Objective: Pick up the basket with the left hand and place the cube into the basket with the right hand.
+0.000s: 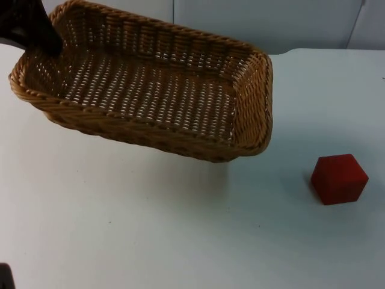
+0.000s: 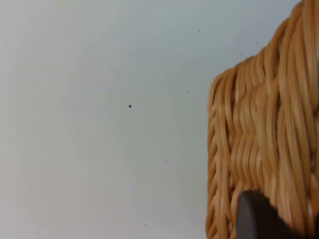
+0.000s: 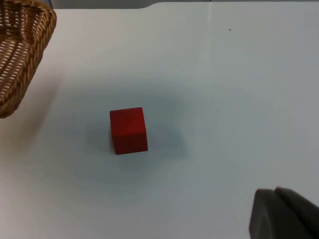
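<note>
The left hand [image 1: 51,45], mostly cut off at the frame edge, grips the wicker basket [image 1: 150,90] by its far corner, tilted above the worktop [image 1: 150,229]. The red cube [image 1: 338,179] sits apart; the right hand is empty

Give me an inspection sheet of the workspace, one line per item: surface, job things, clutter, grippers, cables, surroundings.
Surface: white table, a few dark specks.
Basket: wicker, tilted, lifted off the table, nothing inside it.
Cube: red, on the table to the right of the basket, apart from it, ungrasped.
Clutter: nothing seen.
Left gripper: at the basket's far left corner, holding its rim.
Right gripper: above the table, short of the cube, not touching it.
Cables: nothing to report.
Surroundings: grey wall behind the table.
</note>
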{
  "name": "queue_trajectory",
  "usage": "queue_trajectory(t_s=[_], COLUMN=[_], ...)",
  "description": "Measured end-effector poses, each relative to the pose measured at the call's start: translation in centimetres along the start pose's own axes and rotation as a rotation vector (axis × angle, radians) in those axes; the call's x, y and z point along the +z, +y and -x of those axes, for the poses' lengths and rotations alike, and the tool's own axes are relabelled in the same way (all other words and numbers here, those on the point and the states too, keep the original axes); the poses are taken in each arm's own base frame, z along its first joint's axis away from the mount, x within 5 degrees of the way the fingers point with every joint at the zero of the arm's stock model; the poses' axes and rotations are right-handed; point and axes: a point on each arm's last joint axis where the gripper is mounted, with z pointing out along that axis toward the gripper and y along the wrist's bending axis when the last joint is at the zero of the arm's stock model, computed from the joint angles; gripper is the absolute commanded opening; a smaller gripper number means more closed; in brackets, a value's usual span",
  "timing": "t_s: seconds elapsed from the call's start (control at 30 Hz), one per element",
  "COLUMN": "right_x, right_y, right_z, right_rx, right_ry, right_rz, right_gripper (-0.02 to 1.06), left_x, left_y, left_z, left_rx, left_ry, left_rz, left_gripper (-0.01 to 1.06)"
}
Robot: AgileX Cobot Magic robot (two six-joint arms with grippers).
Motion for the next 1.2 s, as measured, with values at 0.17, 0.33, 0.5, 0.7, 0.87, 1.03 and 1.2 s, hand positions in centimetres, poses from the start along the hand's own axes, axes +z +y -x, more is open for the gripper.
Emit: queue_trajectory(t_s=[0.17,0.33,0.5,0.7,0.87,1.03,1.2], right_x=[0.0,0.0,-0.1,-0.1,2.1,5.6,9.4], right_y=[0.0,-0.1,-0.1,-0.2,-0.5,-1.0,-1.4], right_z=[0.0,0.4,0.9,3.0,5.2,7.1,8.5], right_rx=[0.000,-0.003,-0.003,0.011,0.038,0.052,0.001], right_ry=[0.000,-0.039,-0.103,-0.298,-0.279,-0.200,-0.128], right_rz=[0.000,-0.002,-0.009,-0.012,-0.003,-0.010,-0.025], right_gripper=[0.00,0.00,0.00,0.03,0.13,0.30,0.47], left_x=[0.0,0.0,0.0,0.0,0.0,0.0,0.0], left_y=[0.0,0.0,0.0,0.0,0.0,0.0,0.0], left_z=[0.0,0.0,0.0,0.0,0.0,0.1,0.1], left_rx=[0.000,0.000,0.000,0.000,0.000,0.000,0.000], left_ry=[0.000,0.000,-0.002,-0.004,-0.005,-0.007,-0.007], left_rz=[0.000,0.000,0.001,0.001,0.002,0.003,0.003], left_gripper=[0.00,0.00,0.00,0.00,0.00,0.00,0.00])
